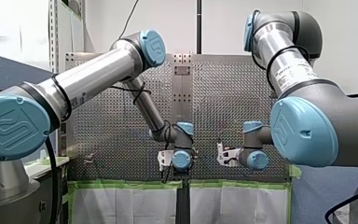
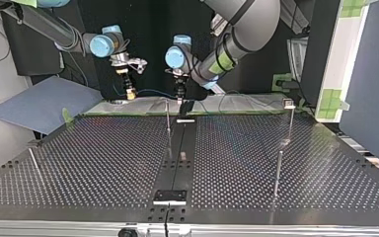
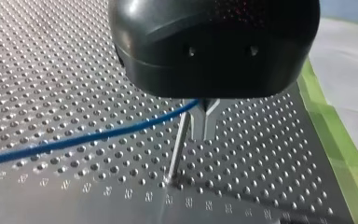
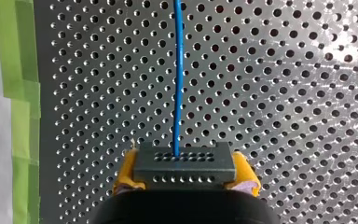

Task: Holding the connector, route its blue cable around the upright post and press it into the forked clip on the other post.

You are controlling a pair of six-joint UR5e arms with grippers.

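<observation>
Both arms hang over the perforated table (image 2: 103, 148), at its twelve o'clock edge in the top view. My right gripper (image 4: 185, 171) clamps yellow-padded fingers (image 4: 125, 173) on the dark connector (image 4: 185, 161). The blue cable (image 4: 178, 79) leaves it toward that gripper's twelve o'clock. My left gripper (image 3: 204, 133) pinches the cable, with a thin upright post (image 3: 176, 149) just beside its metal fingers (image 3: 210, 121).

table (image 2: 103, 163) — perforated metal; black centre strip (image 2: 177, 153) | upright posts (image 2: 168, 123) standing on it; green tape (image 4: 16, 93) edging
</observation>
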